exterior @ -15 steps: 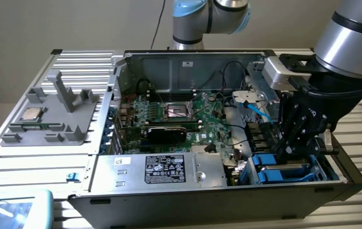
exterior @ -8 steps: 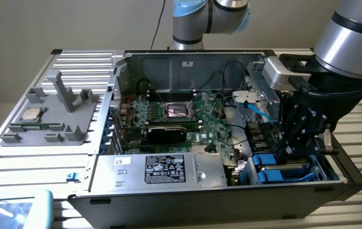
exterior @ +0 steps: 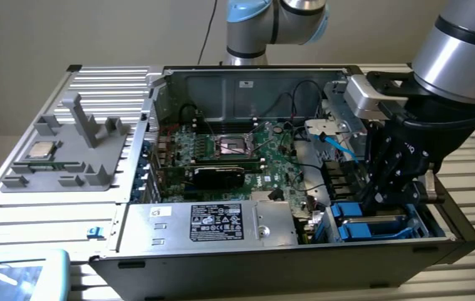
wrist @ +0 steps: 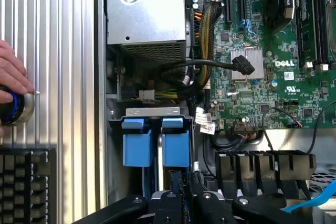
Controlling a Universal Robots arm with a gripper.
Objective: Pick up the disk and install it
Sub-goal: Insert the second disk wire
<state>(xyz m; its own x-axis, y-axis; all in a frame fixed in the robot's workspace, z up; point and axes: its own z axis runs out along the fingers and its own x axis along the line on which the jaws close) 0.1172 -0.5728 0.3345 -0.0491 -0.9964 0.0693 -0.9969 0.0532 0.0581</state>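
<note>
The open computer case (exterior: 220,251) lies on the ribbed tabletop (exterior: 37,213), motherboard (exterior: 220,150) exposed. At its near corner on the exterior view's right, the end effector (exterior: 385,197) reaches into the blue drive bay, narrowly open at the disk (wrist: 176,179) standing there.

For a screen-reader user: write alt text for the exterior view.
A robot arm's end effector reaches down into the blue drive bay of an open computer case on the view's right. Its motherboard lies exposed.
</note>
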